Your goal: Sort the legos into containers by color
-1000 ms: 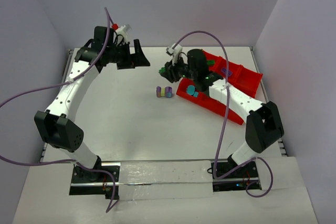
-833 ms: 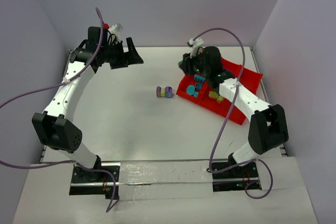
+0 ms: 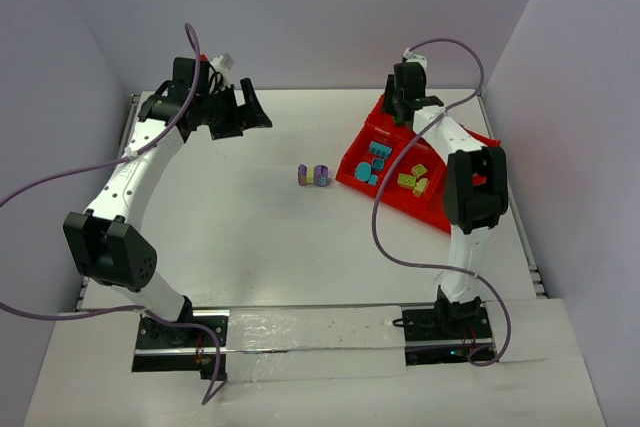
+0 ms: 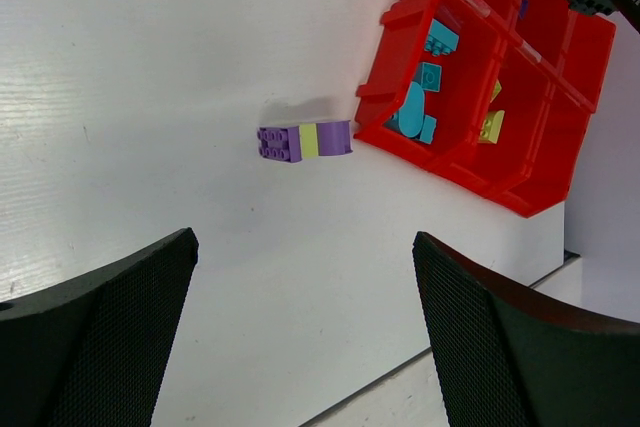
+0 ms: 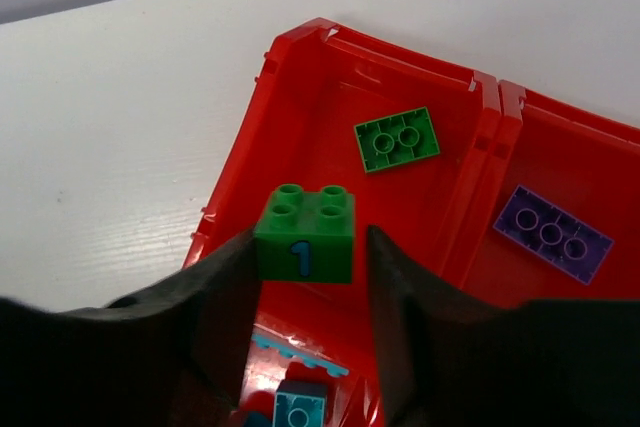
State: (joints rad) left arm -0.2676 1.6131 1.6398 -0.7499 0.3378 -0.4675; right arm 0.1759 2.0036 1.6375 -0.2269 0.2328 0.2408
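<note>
The red tray [image 3: 437, 209] lies at the right back of the table. My right gripper [image 3: 401, 107] hangs over its far left compartment, opening around a green brick marked "1" [image 5: 305, 234]. Below it in the right wrist view lie a flat green brick [image 5: 397, 139], a purple plate [image 5: 552, 232] in the adjoining compartment and teal bricks [image 5: 300, 412]. Teal bricks [image 3: 375, 162] and yellow-green bricks [image 3: 412, 179] fill the nearer compartments. A purple and yellow-green clump [image 3: 314, 175] stands on the table left of the tray, also in the left wrist view [image 4: 305, 140]. My left gripper [image 3: 248, 107] is open and empty, high at the back left.
Walls close the table at the back and both sides. The right arm's purple cable [image 3: 385, 217] hangs across the tray's near side. In the left wrist view the tray [image 4: 378, 97] sits at the upper right and the table's edge [image 4: 400, 372] runs below.
</note>
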